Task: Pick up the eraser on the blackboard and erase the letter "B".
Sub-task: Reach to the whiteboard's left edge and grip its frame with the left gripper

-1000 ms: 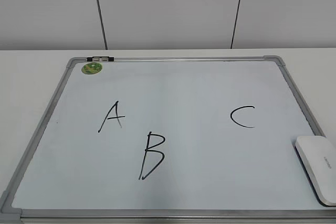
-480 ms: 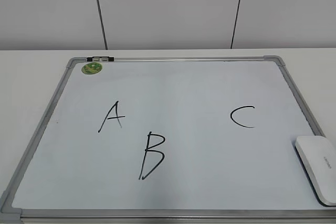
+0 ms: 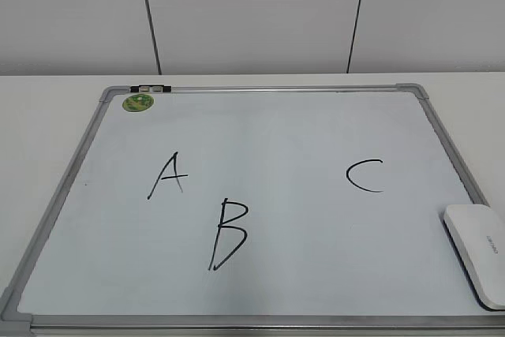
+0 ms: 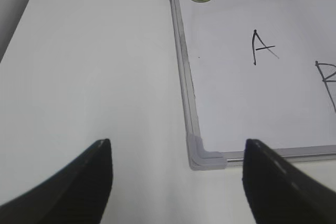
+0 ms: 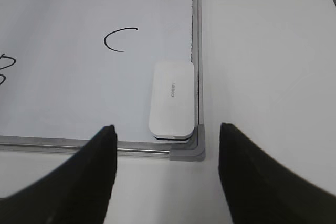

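A large white dry-erase blackboard [image 3: 260,116] with a silver-grey metal frame and grey plastic corners lies flat on the white tabletop [image 3: 47,108]. In the exterior view a round green sticker [image 3: 138,102] sits at the board's 11 o'clock corner, just beside a small black-and-silver clip [image 3: 150,87] on the top frame rail. 3 black handwritten letters show on the surface: a thin "A" [image 3: 167,176] toward 9 o'clock, the slanted capital letter "B" [image 3: 229,234] near 6 o'clock, just below and right of the "A", and a curved "C" [image 3: 364,176] toward 3 o'clock, well apart from the other 2.

The white smooth plastic rounded-rectangle eraser [image 3: 477,252] with tiny grey lettering rests on the board at its 4 o'clock corner, touching or just beside the right frame rail, well apart from the "B". In the right wrist view it lies lengthwise along that rail, lettering up, its near end close to the grey corner piece [image 5: 188,150].

The right claw [image 5: 165,174] hangs over the tabletop in front of that corner, its 2 dark fingers [image 5: 84,177] spread wide with nothing between them. The left claw [image 4: 178,182] hovers off the board's near left corner [image 4: 206,156], also spread wide and empty, with the "A" and part of the "B" visible beyond it. Neither claw touches the board or eraser.
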Available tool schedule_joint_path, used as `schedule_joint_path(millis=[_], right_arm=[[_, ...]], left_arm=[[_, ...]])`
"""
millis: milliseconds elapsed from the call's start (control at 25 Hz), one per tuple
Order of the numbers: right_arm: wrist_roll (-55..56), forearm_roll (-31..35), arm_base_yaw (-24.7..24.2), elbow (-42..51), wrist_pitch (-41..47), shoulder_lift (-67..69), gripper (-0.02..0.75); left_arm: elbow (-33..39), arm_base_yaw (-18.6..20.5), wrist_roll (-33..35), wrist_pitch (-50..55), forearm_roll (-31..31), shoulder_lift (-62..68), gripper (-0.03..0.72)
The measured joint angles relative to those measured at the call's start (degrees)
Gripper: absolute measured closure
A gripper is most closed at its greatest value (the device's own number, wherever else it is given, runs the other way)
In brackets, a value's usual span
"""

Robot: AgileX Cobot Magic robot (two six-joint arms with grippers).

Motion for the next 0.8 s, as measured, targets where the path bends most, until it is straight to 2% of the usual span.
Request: schedule_joint_path(millis=[320,600,800], right_arm=[[0.0,0.0,0.0,0.0,0.0,0.0,0.262],[0.0,0.0,0.0,0.0,0.0,0.0,0.262],[0.0,0.0,0.0,0.0,0.0,0.0,0.262]], left_arm=[[-6.32,0.0,0.0,-8.36,-1.36,13.27,0.129],[-14.03,0.0,0.0,-11.37,-5.19,35.33,0.132],[-20.23,0.0,0.93,-11.89,-5.56,51.87,0.132]])
